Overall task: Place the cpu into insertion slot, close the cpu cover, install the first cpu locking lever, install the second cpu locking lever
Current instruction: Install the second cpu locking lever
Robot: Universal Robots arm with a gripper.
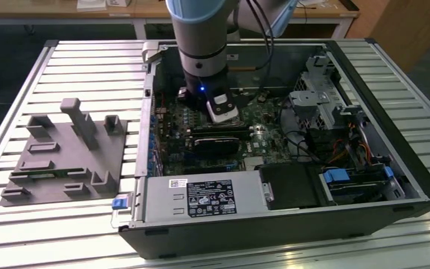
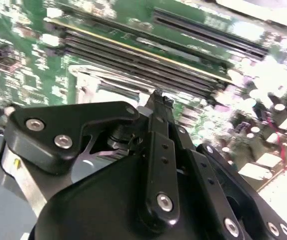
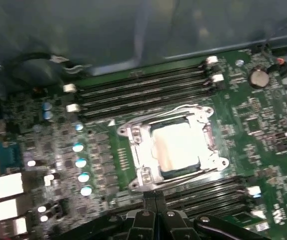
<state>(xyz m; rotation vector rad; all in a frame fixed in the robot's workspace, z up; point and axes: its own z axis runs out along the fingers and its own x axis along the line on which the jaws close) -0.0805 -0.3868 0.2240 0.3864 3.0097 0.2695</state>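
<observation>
The cpu [image 3: 176, 146] sits in the insertion slot [image 3: 207, 137] (cpu cover [image 3: 133, 134] closed).

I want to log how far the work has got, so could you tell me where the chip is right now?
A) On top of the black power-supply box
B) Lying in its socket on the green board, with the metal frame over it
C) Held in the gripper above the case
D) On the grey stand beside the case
B: in the first wrist view the pale chip lies in the socket, with the metal frame around its edges.
</observation>
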